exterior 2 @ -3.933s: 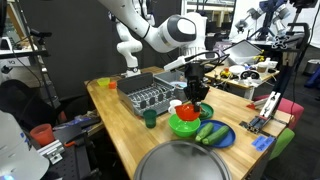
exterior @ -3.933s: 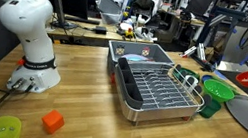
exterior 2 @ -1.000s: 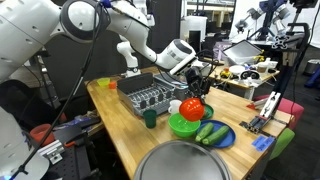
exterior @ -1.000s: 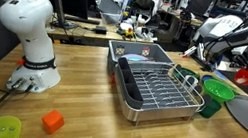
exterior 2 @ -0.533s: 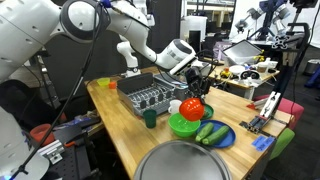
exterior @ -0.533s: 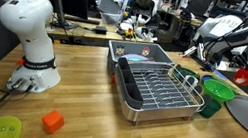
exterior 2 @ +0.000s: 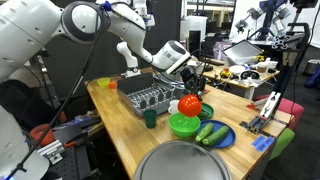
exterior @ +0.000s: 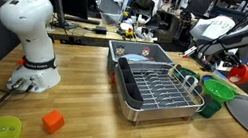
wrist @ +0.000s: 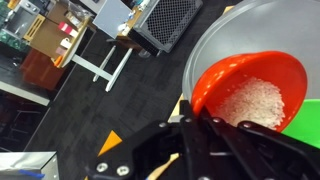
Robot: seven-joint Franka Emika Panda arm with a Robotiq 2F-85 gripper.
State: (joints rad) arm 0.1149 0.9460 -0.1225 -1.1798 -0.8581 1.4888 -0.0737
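My gripper [wrist: 188,125] is shut on the rim of a red bowl [wrist: 250,85]. My fingers pinch the edge nearest me, so the bowl hangs out ahead of my jaws with its open mouth turned up toward my wrist. White grains [wrist: 250,100] lie heaped in its bottom. It is round, so it has no long axis to mind, only a tilt, and it leans somewhat rather than sitting level.

In an exterior view the red bowl [exterior 2: 190,104] hangs just above a green bowl [exterior 2: 184,126]. The two are apart, not touching. Just beside the green bowl, toward the table's edge, is a blue plate [exterior 2: 228,141] carrying green vegetables [exterior 2: 207,131]. A big grey round tray [exterior 2: 185,162] lies nearer that camera. There is little spare room on that side, with rims packed close and the table's edge not far off.

On the other side a green cup [exterior 2: 150,118] stands near the green bowl. Beyond it is the dish rack [exterior: 158,110], whose raised wire walls I would have to clear. Farther off the wooden table [exterior: 89,94] opens out. Only an orange block [exterior: 52,121] and a yellow-green bowl sit there, well apart from me.
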